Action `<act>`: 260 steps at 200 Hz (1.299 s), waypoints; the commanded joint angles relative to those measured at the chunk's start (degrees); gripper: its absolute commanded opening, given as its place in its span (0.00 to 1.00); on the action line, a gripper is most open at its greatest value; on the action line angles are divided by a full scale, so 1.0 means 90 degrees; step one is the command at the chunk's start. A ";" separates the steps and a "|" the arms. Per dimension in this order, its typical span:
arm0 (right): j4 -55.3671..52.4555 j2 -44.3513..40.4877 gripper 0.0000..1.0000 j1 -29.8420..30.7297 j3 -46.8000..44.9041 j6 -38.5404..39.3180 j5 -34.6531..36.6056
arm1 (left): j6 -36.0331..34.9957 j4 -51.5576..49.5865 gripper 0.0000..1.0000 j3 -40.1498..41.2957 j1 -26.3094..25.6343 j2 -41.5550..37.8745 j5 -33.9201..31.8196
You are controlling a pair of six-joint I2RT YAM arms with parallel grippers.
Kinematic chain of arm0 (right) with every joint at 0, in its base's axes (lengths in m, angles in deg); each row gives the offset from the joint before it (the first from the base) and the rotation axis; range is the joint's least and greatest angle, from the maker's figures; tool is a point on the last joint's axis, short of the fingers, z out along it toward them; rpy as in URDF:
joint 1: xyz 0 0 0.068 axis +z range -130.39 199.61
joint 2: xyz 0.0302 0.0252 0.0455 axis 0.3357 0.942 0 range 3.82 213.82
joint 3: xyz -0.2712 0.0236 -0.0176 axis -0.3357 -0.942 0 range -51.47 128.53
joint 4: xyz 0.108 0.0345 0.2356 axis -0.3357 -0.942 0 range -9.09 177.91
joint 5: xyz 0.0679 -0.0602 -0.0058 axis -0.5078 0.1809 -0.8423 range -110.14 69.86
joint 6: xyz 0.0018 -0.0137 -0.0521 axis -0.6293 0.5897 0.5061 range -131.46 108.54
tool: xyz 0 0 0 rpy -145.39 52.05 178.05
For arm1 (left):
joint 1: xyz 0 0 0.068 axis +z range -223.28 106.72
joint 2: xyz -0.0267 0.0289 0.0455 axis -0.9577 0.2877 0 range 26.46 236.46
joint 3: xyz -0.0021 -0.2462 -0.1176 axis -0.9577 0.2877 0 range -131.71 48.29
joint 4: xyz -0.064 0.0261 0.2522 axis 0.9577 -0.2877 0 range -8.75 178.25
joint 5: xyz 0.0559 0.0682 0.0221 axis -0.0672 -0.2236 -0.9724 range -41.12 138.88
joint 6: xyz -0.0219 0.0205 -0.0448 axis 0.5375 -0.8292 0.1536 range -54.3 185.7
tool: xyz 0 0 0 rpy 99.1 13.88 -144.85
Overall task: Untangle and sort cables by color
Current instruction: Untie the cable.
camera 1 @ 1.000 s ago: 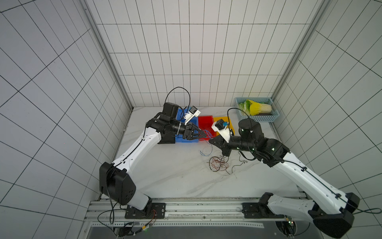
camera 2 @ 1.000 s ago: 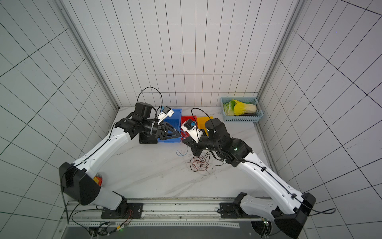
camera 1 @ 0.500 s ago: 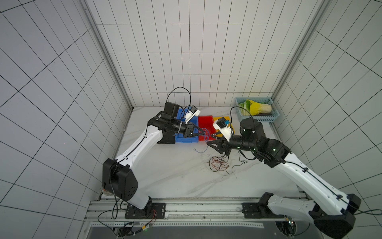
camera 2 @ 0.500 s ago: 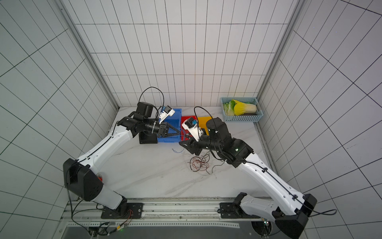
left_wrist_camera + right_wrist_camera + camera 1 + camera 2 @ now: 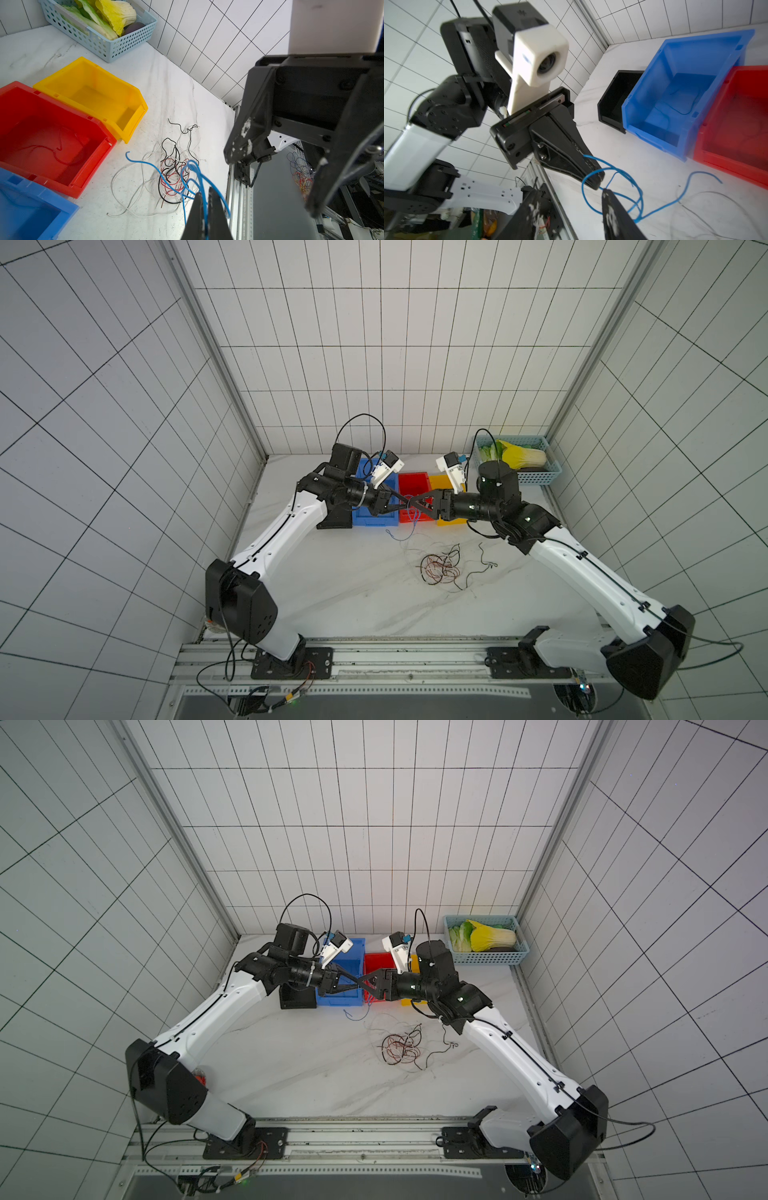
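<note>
Lying nearest the robot's base, the tangle of red, black and white cables rests loose on the table. Beyond it, raised above the table just in front of the bins, the left end effector is clamped on the blue cable. The cable's loops spring from the tips and its tail droops toward the table. The right end effector faces it with jaws apart at those loops; whether it touches them I cannot tell. It should probably close on one strand only, away from the left's grip, then draw off slowly so the loop opens rather than knots. Farthest stands the blue bin, the likely destination, beside the red bin.
</note>
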 commanded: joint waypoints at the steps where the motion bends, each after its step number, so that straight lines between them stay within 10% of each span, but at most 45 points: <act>1: 0.1429 0.0175 0.43 -0.0016 -0.0257 -0.1671 -0.0454 | -0.0112 -0.0014 0.00 -0.0171 -0.0033 -0.0120 -0.0182; 67: 0.0958 0.0095 0.40 -0.0028 -0.0466 -0.1403 -0.0259 | 0.0142 0.0124 0.00 -0.0181 0.0042 -0.0139 -0.0447; 119: -0.1649 0.0324 0.38 0.0586 0.0530 0.1429 0.0909 | 0.0773 0.0301 0.00 -0.0171 0.0092 -0.0168 0.0018; 260: -0.1784 0.0773 0.37 0.1006 0.1214 0.3122 0.0995 | 0.1094 0.0345 0.00 -0.0181 0.0074 -0.0130 0.0176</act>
